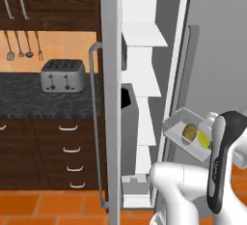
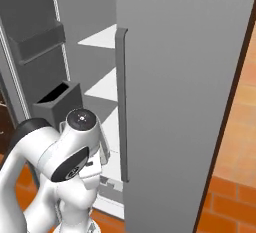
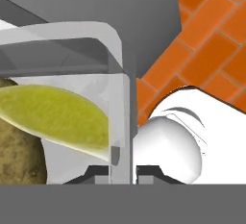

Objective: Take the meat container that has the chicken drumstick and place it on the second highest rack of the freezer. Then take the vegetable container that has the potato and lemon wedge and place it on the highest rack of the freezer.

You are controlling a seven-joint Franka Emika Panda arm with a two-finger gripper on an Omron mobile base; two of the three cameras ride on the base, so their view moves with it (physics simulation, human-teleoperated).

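My gripper (image 3: 121, 170) is shut on the near wall of the vegetable container (image 1: 179, 125), a clear light-grey tray. Inside it lie the olive-brown potato (image 1: 189, 132) and the yellow lemon wedge (image 1: 204, 140). The hand view has the lemon wedge (image 3: 53, 115) and potato (image 3: 19, 155) close up at the left. The tray hangs tilted in the air just right of the open freezer (image 1: 144, 122), at about its lower-middle height. White shelves step down inside, among them an upper rack (image 1: 144, 35) and another rack (image 1: 147, 91) below it. The meat container is hidden.
The freezer's open left door (image 1: 111, 98) with its long bar handle (image 1: 95, 122) stands edge-on. The wide grey right door (image 2: 185, 102) is close beside my arm. Dark door bins (image 2: 57, 99) hang at the left. A toaster (image 1: 61, 74) sits on the dark counter (image 1: 29, 98).
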